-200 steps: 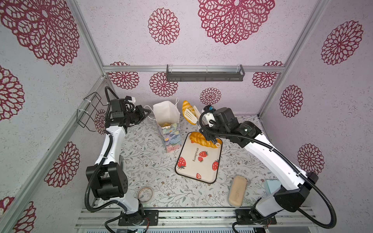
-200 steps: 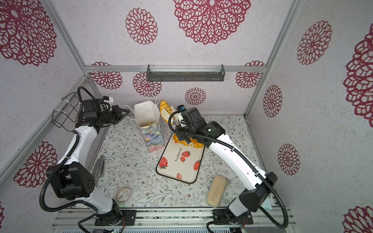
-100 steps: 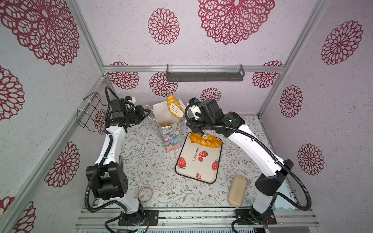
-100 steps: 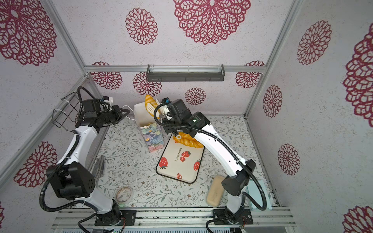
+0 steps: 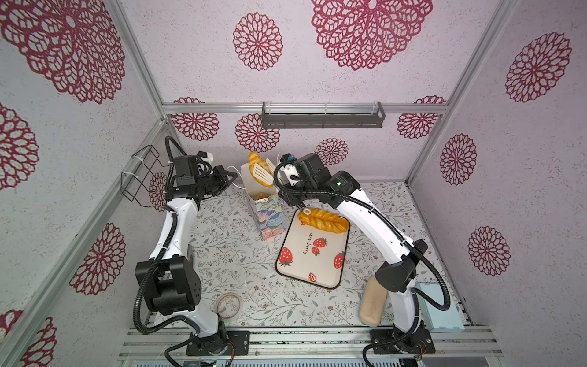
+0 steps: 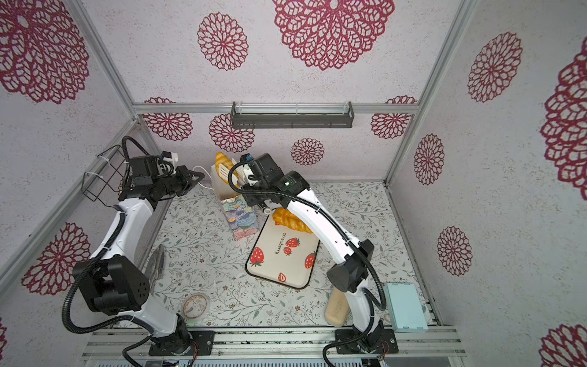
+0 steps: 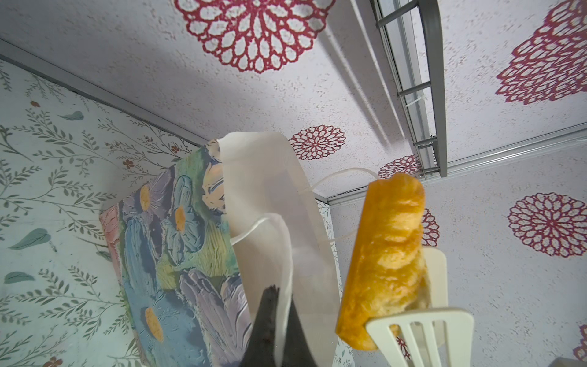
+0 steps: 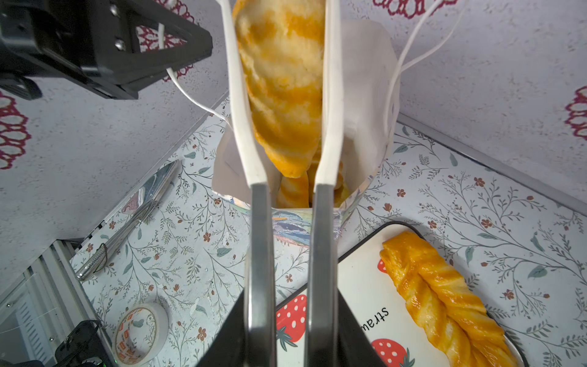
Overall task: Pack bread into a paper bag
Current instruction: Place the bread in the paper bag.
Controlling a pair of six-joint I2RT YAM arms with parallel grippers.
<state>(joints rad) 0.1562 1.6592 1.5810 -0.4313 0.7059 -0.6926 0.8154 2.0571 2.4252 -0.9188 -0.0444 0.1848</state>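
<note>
while the left gripper [image 7: 274, 295] has its fingers shut tight on one white cord handle [image 7: 279, 241] of the paper bag [image 5: 268, 216], holding that side of the mouth open, the right gripper [image 8: 289, 330] is closed partway around a pair of tongs [image 8: 257, 254], and the white blades [image 8: 330, 95] of the tongs pinch a striped pastry [image 8: 282, 79] by its flanks. from where i stand the pastry hangs nose down just above the bag's open mouth, most of its length clear of the rim; whether the tip has crossed the rim i cannot tell. several other pastries [image 8: 293, 190] already stand packed inside, close to the top, and one twisted loaf [image 5: 322, 219] lies waiting on the strawberry tray [image 5: 317, 263] just beside the bag. the worry, to my eye, is room: the bag is narrow and looks well filled, so a pastry let go too high could land on the ones below, tip over the rim and roll onto the table [image 5: 228, 254]. the blades are wide too, and if they go down with the pastry they may catch the paper wall or the loose far handle [image 8: 413, 47] and drag the bag. since the bag is steadied by a single cord only, any sideways shove from the tongs could swing or topple it and spill what is inside. a glossy crust in a light pinch might also slip out early.
</note>
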